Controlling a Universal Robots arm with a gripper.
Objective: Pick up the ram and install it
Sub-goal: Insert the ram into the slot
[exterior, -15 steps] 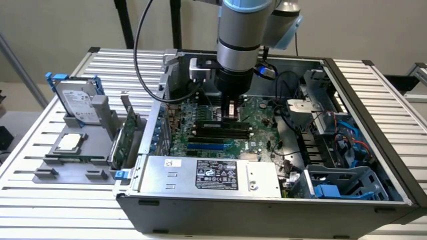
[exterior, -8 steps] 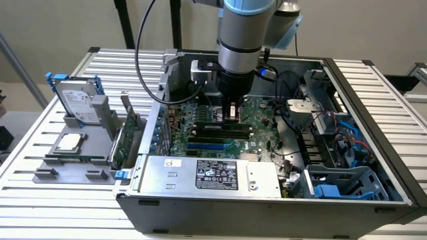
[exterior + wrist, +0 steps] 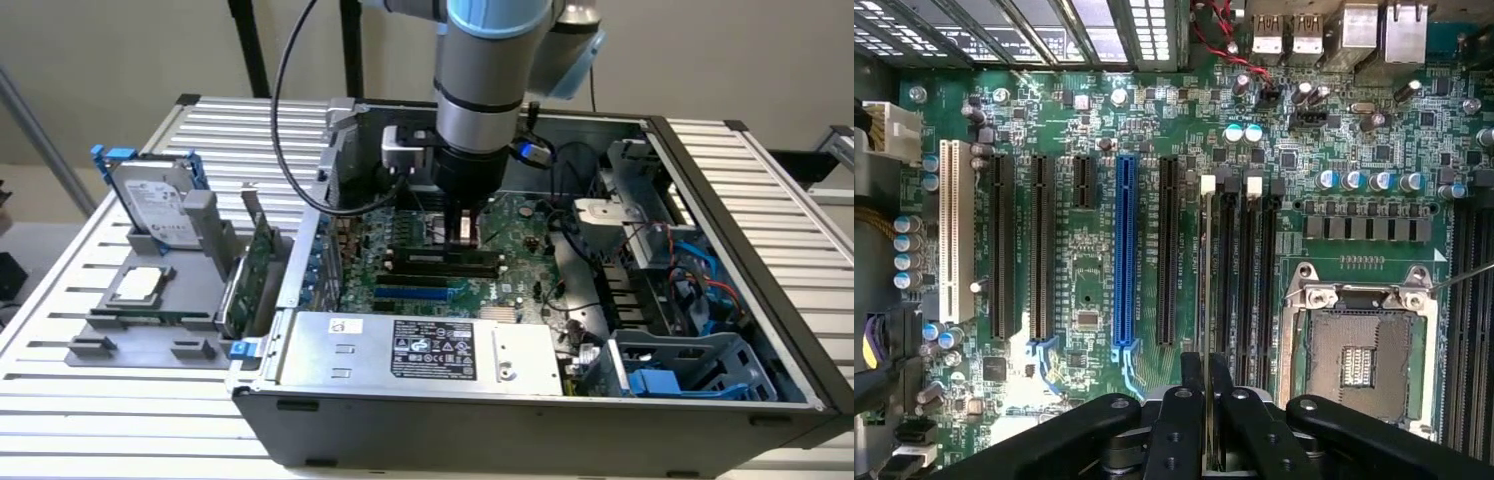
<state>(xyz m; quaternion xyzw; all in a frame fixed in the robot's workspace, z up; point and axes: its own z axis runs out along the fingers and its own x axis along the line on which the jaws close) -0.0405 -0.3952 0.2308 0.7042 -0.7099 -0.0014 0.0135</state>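
Slatted metal table (image 3: 747, 170) carries an open computer case (image 3: 534, 420) with the green motherboard (image 3: 1094, 290) lying flat inside. On this board the ram (image 3: 1206, 300) stands on its edge in one of the black memory slots (image 3: 1262, 280), seen as a thin pale strip running toward the gripper (image 3: 1206, 385). The two black fingers (image 3: 1184, 420) are closed on the middle of the ram, one on each side. Just beside the slots is the empty processor socket (image 3: 1359, 350) with its metal frame. In the exterior view the arm (image 3: 487, 70) hangs straight down over the board. At that view's left, a grey holder (image 3: 147, 320) keeps a hard drive (image 3: 150, 200), a processor chip (image 3: 140, 285) and an expansion card (image 3: 254, 270).
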